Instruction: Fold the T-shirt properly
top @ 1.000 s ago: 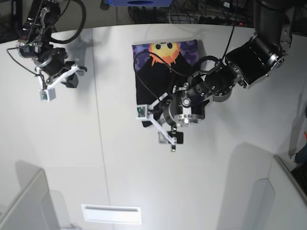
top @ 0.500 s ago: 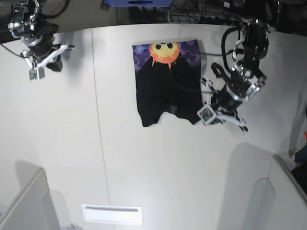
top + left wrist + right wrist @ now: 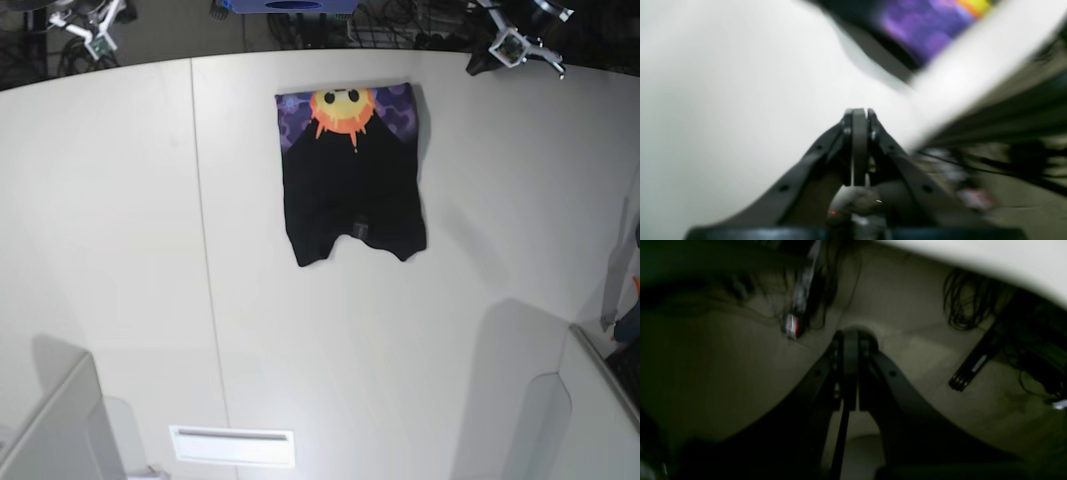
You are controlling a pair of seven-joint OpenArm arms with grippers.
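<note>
Seemingly the folding is done: the T-shirt (image 3: pixel 350 170) is laid as a compact rectangle mid-table (image 3: pixel 120 250), and the left gripper (image 3: pixel 859 146) and right gripper (image 3: pixel 850 373) are pressed together, empty.

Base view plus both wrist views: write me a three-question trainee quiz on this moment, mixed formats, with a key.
1. True or false: the left gripper is clamped on the T-shirt.
2. Multiple choice: where does the sun face print sit on the folded T-shirt in the base view? A) at the edge nearest the camera B) at the far edge C) hidden underneath
3. Fill in: in its wrist view the right gripper hangs over the ____ rather than the table.

Key
1. False: its jaws are shut on nothing, away from the cloth.
2. B
3. Floor
</note>
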